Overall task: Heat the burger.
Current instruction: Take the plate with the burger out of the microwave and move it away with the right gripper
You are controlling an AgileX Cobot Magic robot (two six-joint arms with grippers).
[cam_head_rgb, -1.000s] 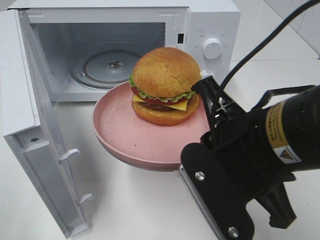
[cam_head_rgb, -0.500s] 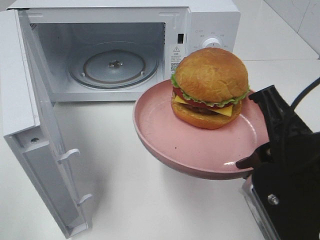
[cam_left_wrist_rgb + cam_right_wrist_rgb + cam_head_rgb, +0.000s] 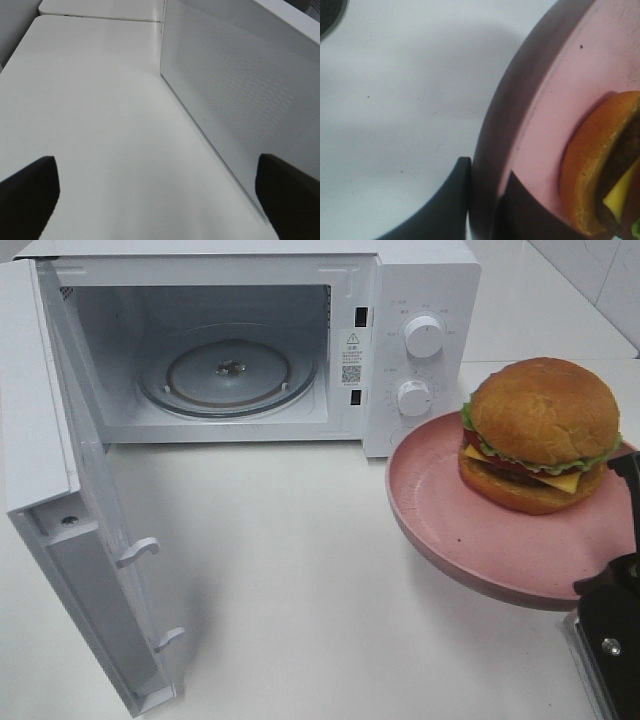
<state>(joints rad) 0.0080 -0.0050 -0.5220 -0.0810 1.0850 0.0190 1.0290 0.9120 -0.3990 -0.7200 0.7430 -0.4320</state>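
**Plate in right claw, microwave cavity open and off to its left**

- Nearest: right gripper is pinched onto the rim of the pink plate, one finger under the rim and one on top, per the right wrist view. The plate is carried in the air, not resting on the table.
- The burger sits upright on the far half of the plate, away from the gripped rim and well inside the edge.
- Key relation: the plate hangs in front of the microwave's control panel, just right of the cavity mouth. The turntable lies to the left and further back, but my read is the next move carries the plate further right, away from the microwave.
- Clearance: the plate's far rim is close to the lower knob; that's the edge to watch. The microwave door is swung fully open on the left, out of the path. The table in front of the cavity gives room.
- Left gripper is spread wide and empty, over the table beside the open door. The right arm is the nearer one.
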